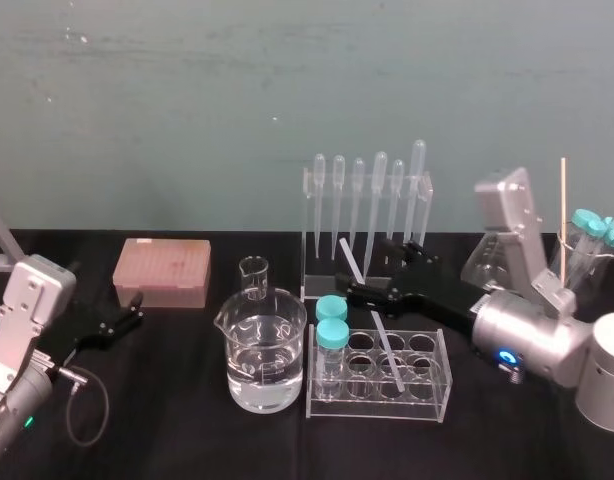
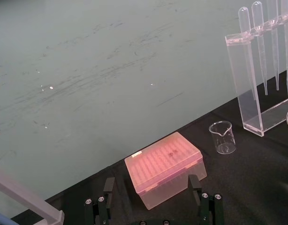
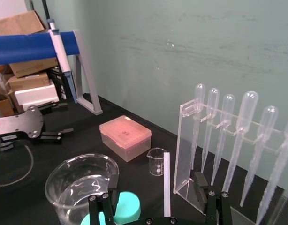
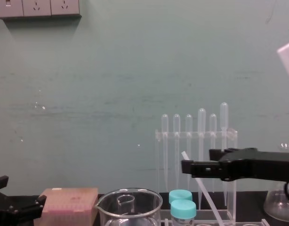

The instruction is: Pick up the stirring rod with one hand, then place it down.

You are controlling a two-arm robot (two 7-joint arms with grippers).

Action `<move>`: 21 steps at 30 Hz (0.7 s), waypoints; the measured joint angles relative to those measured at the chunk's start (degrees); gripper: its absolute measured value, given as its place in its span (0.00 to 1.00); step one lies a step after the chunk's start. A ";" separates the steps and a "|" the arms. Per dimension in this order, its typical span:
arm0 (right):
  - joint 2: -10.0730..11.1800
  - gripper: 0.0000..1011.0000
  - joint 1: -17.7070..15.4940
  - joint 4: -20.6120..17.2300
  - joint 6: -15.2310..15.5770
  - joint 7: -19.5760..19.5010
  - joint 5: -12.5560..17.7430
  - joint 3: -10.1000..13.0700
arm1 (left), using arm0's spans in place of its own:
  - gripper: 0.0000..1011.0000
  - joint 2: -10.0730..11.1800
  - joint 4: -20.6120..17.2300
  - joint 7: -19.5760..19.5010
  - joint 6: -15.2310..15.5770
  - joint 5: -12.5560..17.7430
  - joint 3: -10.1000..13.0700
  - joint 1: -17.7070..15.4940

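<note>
Rod leaning in tube rack, right gripper straddling it

Stirring rod (image 1: 351,261) is leaning tilted with its lower end in the clear tube rack (image 1: 427,395). Its middle is hiding behind the right gripper (image 1: 369,268), and the chest view is cutting off its foot. The gripper's fingers (image 3: 112,190) are standing wide apart on either side of the rod, not pinching it. The pipette rack (image 1: 367,215) is standing just behind, and a water-filled beaker (image 1: 265,355) and teal-capped tubes (image 1: 332,335) are crowding the left side. The left gripper (image 1: 127,318) is idling near the pink tip box (image 1: 161,270), its fingers spread wide.
</note>
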 joint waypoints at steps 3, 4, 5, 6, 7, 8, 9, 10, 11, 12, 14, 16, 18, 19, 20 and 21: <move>-1.52 0.99 1.29 1.66 0.86 -0.50 -0.86 -0.48 | 0.99 0.00 0.00 0.00 0.00 0.00 0.00 0.00; -2.17 0.99 1.84 2.42 1.52 -0.79 -1.29 -0.72 | 0.99 0.00 0.00 0.00 0.00 0.00 0.00 0.00; -2.44 0.99 2.11 2.72 1.83 -0.93 -1.48 -0.81 | 0.99 0.00 0.00 0.00 0.00 0.00 0.00 0.00; -2.65 0.99 2.30 2.98 2.09 -1.00 -1.60 -0.88 | 0.99 0.00 0.00 0.00 0.00 0.00 0.00 0.00; -3.14 0.99 2.70 3.65 2.68 -1.06 -1.90 -1.05 | 0.99 0.00 0.00 0.00 0.00 0.00 0.00 0.00; -3.37 0.99 2.90 3.98 2.96 -1.07 -2.01 -1.10 | 0.99 0.00 0.00 0.00 0.00 0.00 0.00 0.00; -3.55 0.99 3.06 4.29 3.21 -1.08 -2.11 -1.14 | 0.99 0.00 0.00 0.00 0.00 0.00 0.00 0.00; -3.73 0.99 3.20 4.56 3.49 -1.12 -2.24 -1.20 | 0.99 0.00 0.00 0.00 0.00 0.00 0.00 0.00; -4.07 0.99 3.44 5.01 3.89 -1.17 -2.47 -1.24 | 0.99 0.00 0.00 0.00 0.00 0.00 0.00 0.00; -4.21 0.99 3.53 5.22 4.02 -1.19 -2.55 -1.25 | 0.99 0.00 0.00 0.00 0.00 0.00 0.00 0.00; -4.60 0.99 3.72 5.80 4.35 -1.24 -2.79 -1.23 | 0.99 0.00 0.00 0.00 0.00 0.00 0.00 0.00; -4.83 0.99 3.84 6.18 4.44 -1.31 -2.92 -1.14 | 0.99 0.00 0.00 0.00 0.00 0.00 0.00 0.00; -5.13 0.99 3.94 6.60 4.47 -1.37 -3.06 -0.93 | 0.99 0.00 0.00 0.00 0.00 0.00 0.00 0.00; -5.20 0.99 3.97 6.72 4.47 -1.38 -3.15 -0.85 | 0.99 0.00 0.00 0.00 0.00 0.00 0.00 0.00; -5.33 0.99 4.05 6.93 4.32 -1.43 -3.44 -0.78 | 0.99 0.00 0.00 0.00 0.00 0.00 0.00 0.00; -5.39 0.99 4.07 7.02 4.19 -1.46 -3.61 -0.77 | 0.99 0.00 0.00 0.00 0.00 0.00 0.00 0.00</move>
